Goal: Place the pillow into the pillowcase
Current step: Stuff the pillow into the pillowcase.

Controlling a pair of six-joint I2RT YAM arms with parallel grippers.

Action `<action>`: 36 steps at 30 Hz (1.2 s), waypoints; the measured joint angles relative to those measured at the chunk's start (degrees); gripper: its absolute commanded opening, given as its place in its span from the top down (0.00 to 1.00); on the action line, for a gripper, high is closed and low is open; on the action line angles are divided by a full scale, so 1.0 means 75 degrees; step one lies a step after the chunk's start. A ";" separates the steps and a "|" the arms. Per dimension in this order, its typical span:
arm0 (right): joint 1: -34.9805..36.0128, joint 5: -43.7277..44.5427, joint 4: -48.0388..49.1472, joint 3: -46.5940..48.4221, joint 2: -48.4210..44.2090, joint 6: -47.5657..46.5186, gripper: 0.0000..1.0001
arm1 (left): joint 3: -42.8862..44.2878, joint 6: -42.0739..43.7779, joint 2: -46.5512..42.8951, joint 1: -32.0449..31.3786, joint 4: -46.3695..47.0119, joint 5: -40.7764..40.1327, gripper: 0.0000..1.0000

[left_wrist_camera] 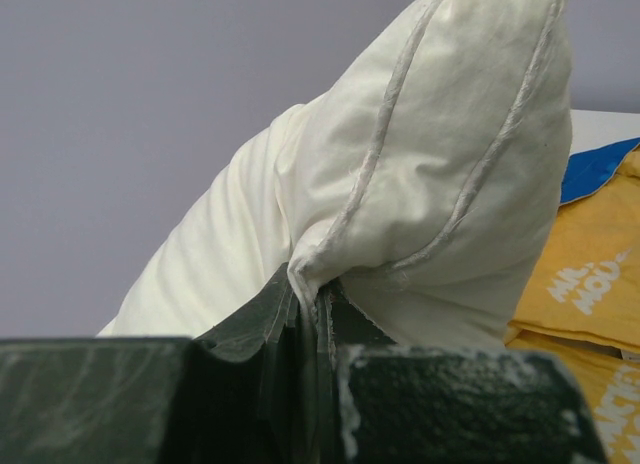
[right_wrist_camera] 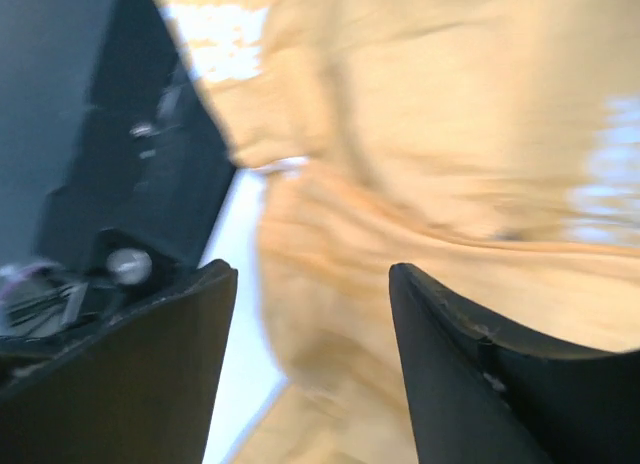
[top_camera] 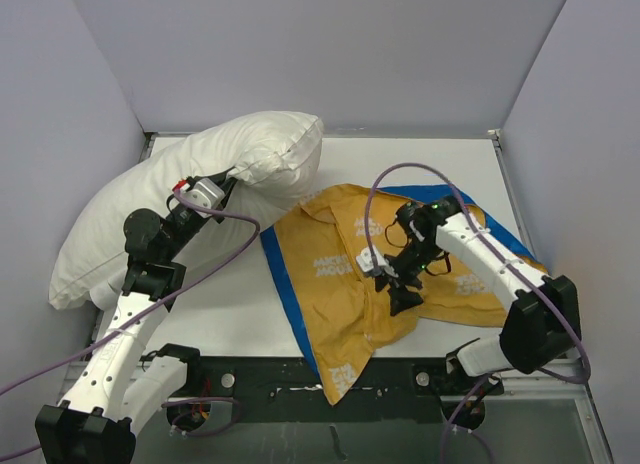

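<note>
The plump white pillow lies at the back left, one end raised. My left gripper is shut on the pillow's seamed edge, which is pinched between the jaws. The pillowcase lies spread mustard-yellow side up in the middle and right, with blue edging, and one corner hangs over the table's near edge. My right gripper hovers just above the yellow fabric with its jaws open and nothing between them; that view is blurred.
The white table is bordered by grey walls on the left, back and right. A dark frame runs along the near edge by the arm bases. Purple cables loop from both arms.
</note>
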 measured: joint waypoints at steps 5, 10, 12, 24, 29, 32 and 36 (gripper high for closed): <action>-0.0717 -0.0871 0.1014 0.1891 -0.0017 0.0857 0.06 | -0.0035 -0.0003 -0.0029 0.0003 0.0029 -0.0012 1.00; -0.0831 -0.0323 0.4223 0.2253 0.1195 0.3835 0.07 | -0.0219 0.0000 -0.0283 0.0006 0.0064 -0.0070 1.00; -0.0714 0.0233 0.5231 0.2888 0.2404 0.4759 0.10 | -0.0271 0.0006 -0.0408 0.0009 0.0061 -0.0108 1.00; -0.0146 0.2567 0.6959 0.4572 0.5700 0.7589 0.73 | -0.0335 -0.0061 -0.0842 0.0038 -0.0131 -0.0175 1.00; -0.0312 0.2777 0.7405 0.4809 0.5727 0.8204 0.98 | -0.0335 -0.0137 -0.1253 0.0052 -0.0449 -0.0178 1.00; -0.0708 0.2757 0.7411 0.5164 0.5753 0.8510 1.00 | -0.0335 -0.0312 -0.1425 0.0073 -0.0600 -0.0073 1.00; -0.1317 0.2678 0.7539 0.6161 0.6053 0.8810 1.00 | -0.0335 -0.0679 -0.1387 0.0102 -0.0761 0.0466 1.00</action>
